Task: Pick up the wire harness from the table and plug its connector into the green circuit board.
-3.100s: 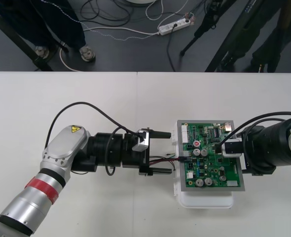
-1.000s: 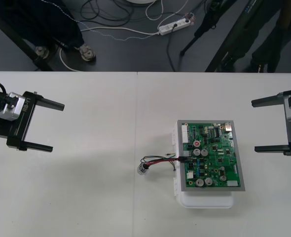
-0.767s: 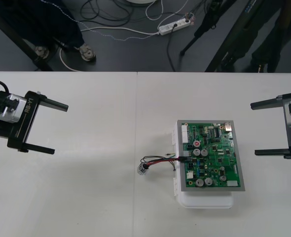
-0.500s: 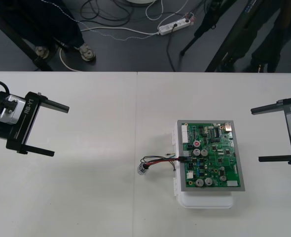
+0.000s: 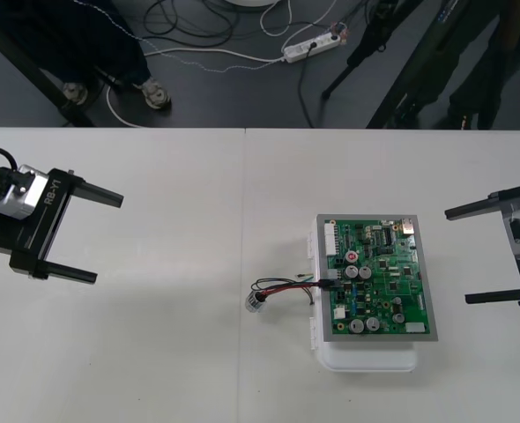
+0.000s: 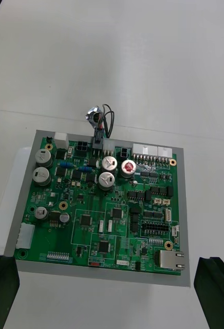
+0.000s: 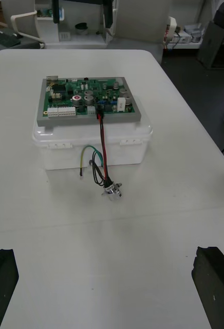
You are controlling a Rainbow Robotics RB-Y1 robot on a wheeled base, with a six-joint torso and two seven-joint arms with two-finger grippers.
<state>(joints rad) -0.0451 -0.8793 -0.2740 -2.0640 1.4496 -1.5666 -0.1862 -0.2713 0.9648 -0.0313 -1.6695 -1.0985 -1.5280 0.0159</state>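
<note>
both arms are off the work, each at its own side of the table. left gripper is at the left edge, fingers spread wide and holding nothing; in its wrist view the fingertips stand at the two bottom corners. right gripper is at the right edge, near the board but clear of it, also wide open and empty, fingertips far apart. green circuit board sits flat on its white base, right of table centre. wire harness: the black plug is seated in the connector row on the board's left edge. the red and black wires run off that edge and down past the base wall to the table. the round metal socket lies on the table near the base, not touching it and well apart from both grippers.
</note>
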